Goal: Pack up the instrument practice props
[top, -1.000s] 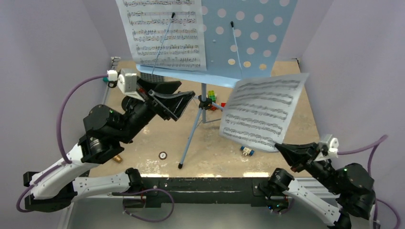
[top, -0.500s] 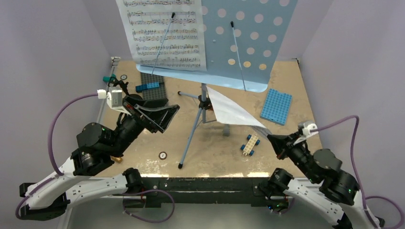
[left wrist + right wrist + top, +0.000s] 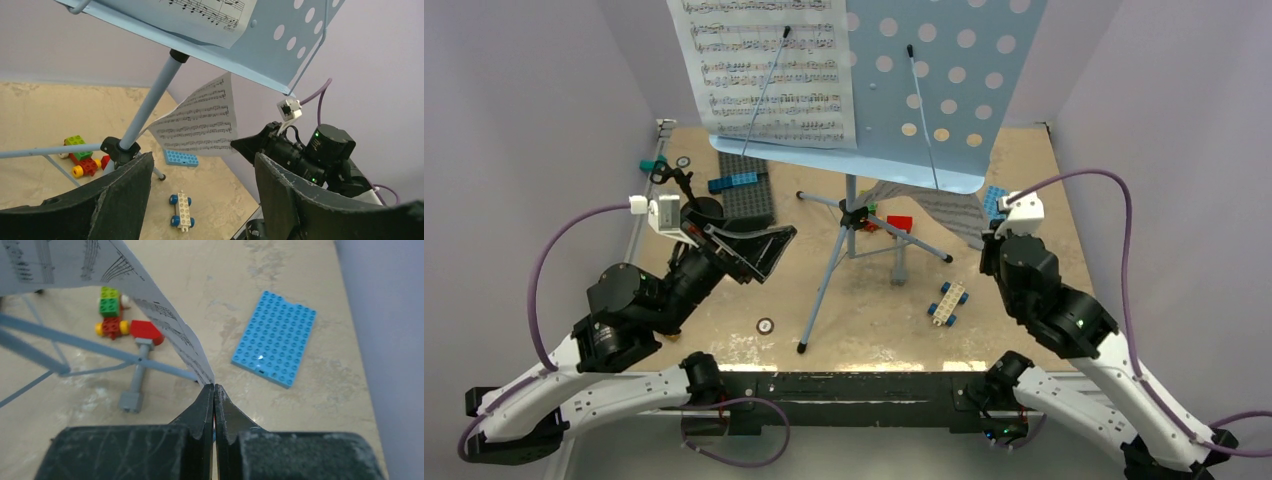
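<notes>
The right gripper (image 3: pixel 214 390) is clamped tight on a sheet-music page (image 3: pixel 200 120); the left gripper (image 3: pixel 202 162) is spread wide and holds nothing.
The right jaws pinch one corner of the page, which hangs in the air just right of the light-blue music stand (image 3: pixel 924 100), below its desk edge. The left gripper hovers left of the stand's pole, apart from it. A second page (image 3: pixel 769 70) rests on the stand's desk. A blue baseplate (image 3: pixel 275 337) and a white wheeled brick (image 3: pixel 947 302) lie right of the stand's legs.
</notes>
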Motion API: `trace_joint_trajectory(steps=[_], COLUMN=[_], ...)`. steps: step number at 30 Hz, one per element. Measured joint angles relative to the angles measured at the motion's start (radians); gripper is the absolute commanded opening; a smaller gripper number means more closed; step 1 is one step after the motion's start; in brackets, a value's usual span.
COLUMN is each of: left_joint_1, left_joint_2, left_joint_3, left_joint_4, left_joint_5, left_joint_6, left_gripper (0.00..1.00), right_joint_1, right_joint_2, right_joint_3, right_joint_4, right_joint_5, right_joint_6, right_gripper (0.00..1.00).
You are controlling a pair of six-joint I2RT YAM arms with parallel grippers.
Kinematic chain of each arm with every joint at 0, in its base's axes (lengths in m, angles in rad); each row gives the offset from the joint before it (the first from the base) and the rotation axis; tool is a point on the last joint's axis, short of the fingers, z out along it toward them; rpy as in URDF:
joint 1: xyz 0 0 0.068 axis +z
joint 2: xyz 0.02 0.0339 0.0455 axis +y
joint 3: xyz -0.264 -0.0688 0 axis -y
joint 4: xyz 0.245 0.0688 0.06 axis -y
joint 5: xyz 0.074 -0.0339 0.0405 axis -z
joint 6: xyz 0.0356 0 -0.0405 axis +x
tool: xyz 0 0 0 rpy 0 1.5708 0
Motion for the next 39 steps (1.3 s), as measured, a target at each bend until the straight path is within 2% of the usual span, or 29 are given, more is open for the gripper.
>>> trace_joint_trajectory(steps=[4,8,12,17,21,25,29,35,39], left_joint_1=[0.000,0.000,0.000,0.000,0.000,0.000,0.000,0.000,0.000], left_joint_2=[-0.025,-0.047,-0.082,-0.126,-0.140,-0.140,-0.131,-0.088,-0.065], left_joint_3=[-0.029,-0.058,-0.089,-0.124,-0.167,-0.204,-0.212,-0.212,-0.216], left_joint_4=[-0.002,-0.008,-0.019,-0.023,-0.023,-0.033,-0.034,-0.034,-0.035], left_joint_5=[-0.015,-0.034,-0.053,-0.078,-0.088,-0.095,-0.104,-0.106,-0.106], left_joint_6=[0.000,-0.001,-0.009,-0.037,-0.063,-0.082,-0.083,-0.074,-0.068], left_gripper=[0.77,0.77,0.77,0.76,0.76,0.76,0.77,0.77,0.77], right_joint_1=[-0.120,-0.173,-0.298,-0.536,-0.627,-0.717,-0.802,-0.854,-0.879], right_joint_2=[0.128,0.240,0.264,0.352,0.518,0.705,0.826,0.979,1.103], right_joint_3=[0.018,0.025,0.017,0.062,0.167,0.358,0.469,0.484,0.383], right_joint_4=[0.074,0.188,0.277,0.316,0.328,0.333,0.411,0.521,0.557], right_joint_5=[0.021,0.036,-0.032,-0.263,-0.469,-0.713,-0.927,-1.115,-1.145], right_joint_6=[-0.087,-0.173,-0.183,-0.040,0.063,0.188,0.317,0.439,0.470], right_gripper=[0.00,0.00,0.00,0.00,0.00,0.00,0.00,0.00,0.00])
